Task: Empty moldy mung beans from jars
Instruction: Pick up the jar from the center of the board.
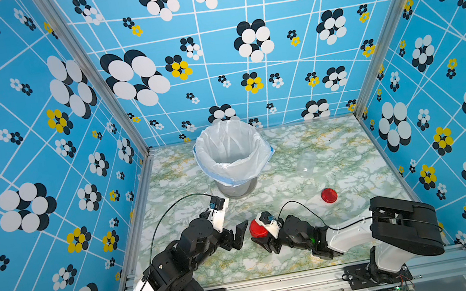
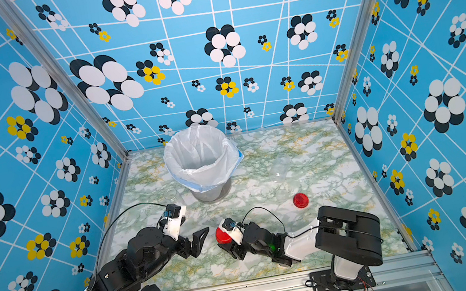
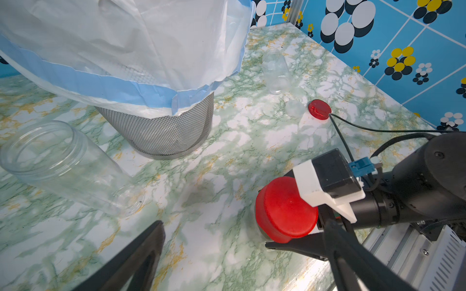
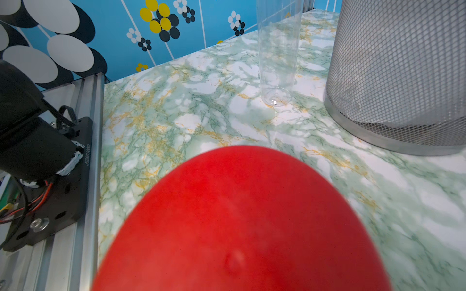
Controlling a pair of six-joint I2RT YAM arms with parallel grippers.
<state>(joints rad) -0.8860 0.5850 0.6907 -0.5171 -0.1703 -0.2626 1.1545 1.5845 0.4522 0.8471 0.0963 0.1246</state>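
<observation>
Tabletop (image 1: 358, 163): green-and-gold marble pattern.
Bin (image 1: 237, 186): silver mesh, upright near the tabletop's far edge, a little left of its middle.
Liner (image 1: 232, 149): white plastic bag with a blue hem, folded over the bin's rim.
Walls (image 1: 210, 59): blue flower-printed panels on three sides.

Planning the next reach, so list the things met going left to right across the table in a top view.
tall clear jar → left gripper → red-lidded jar → short clear jar → loose red lid. The lined bin is left out because it spans several of these.
</observation>
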